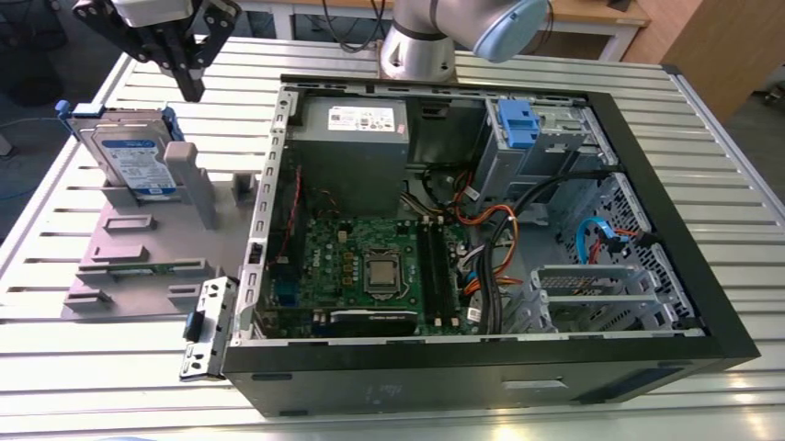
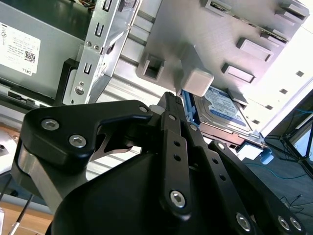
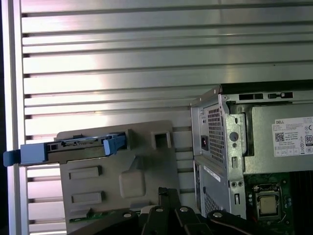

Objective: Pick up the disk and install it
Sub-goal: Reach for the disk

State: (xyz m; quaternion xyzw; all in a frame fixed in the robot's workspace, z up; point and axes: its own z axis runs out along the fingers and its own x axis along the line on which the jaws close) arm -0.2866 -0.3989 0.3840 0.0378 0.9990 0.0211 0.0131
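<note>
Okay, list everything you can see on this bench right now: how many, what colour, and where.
disk: one, silver with blue label and rails, propped on edge in the fixture
fixture: one, grey, on the table at the exterior view's left of the case
computer case: one, black, open, mid-table
power supply: one, grey with white sticker, inside the case
motherboard: one, green, inside the case
latch: one, blue, on the drive bay
cables: several, black, orange, blue, inside the case
table: one, silver, slatted
arm: one, silver-grey, behind the case
gripper: one, black, shut, empty, near the disk
</note>
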